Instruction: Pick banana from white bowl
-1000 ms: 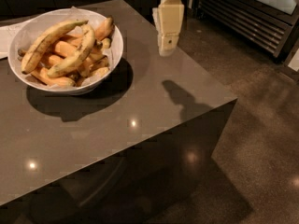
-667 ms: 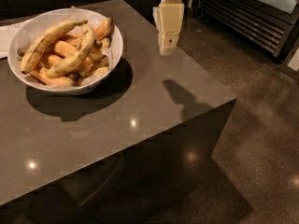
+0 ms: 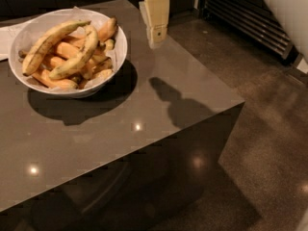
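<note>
The white bowl (image 3: 119,49) stands on the dark table at the far left, lined with thin white paper and full of bananas. The banana (image 3: 80,57), curved, yellow-green and speckled, lies across the top of the pile, right of a longer yellow-green banana (image 3: 50,42). Short orange bananas (image 3: 57,61) lie under them. My gripper (image 3: 157,38), cream-coloured, hangs above the table's far edge, just right of the bowl and apart from it. It holds nothing that I can see.
White paper (image 3: 6,38) lies on the table left of the bowl. The table (image 3: 159,109) ends in a corner at the right, with brown floor (image 3: 269,143) beyond. A dark metal grille (image 3: 255,20) stands at the back right.
My gripper has moved a little to the left, closer to the bowl. The bowl and bananas have not moved.
</note>
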`<state>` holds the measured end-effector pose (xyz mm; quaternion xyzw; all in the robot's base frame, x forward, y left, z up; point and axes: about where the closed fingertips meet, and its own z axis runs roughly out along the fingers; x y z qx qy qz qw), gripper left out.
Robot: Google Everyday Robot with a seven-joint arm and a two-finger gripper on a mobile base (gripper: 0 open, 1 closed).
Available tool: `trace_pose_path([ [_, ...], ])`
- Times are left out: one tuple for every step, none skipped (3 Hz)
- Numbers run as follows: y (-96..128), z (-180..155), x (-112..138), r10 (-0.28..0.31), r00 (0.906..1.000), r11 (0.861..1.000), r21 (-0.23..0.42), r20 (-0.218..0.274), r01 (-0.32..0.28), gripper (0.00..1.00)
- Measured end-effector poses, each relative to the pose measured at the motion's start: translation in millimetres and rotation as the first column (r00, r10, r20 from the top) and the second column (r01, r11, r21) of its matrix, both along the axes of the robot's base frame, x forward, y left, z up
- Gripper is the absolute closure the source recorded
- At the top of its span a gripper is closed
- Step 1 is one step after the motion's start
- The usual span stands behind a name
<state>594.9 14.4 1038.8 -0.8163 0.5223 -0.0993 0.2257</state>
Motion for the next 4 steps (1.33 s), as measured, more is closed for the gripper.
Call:
trace_pose_path([
  [24.8,-3.1,10.2,0.078,0.9969,0.996,-0.036,0.006,-0.078,0.12],
  [43.0,-9.7,15.7,0.129,0.9916,0.989,-0.074,0.004,-0.128,0.25],
  [56.5,-19.5,18.4,0.167,0.9859,0.979,-0.113,-0.004,-0.167,0.36],
  [69.2,-28.8,19.9,0.209,0.9779,0.966,-0.155,-0.007,-0.207,0.4],
])
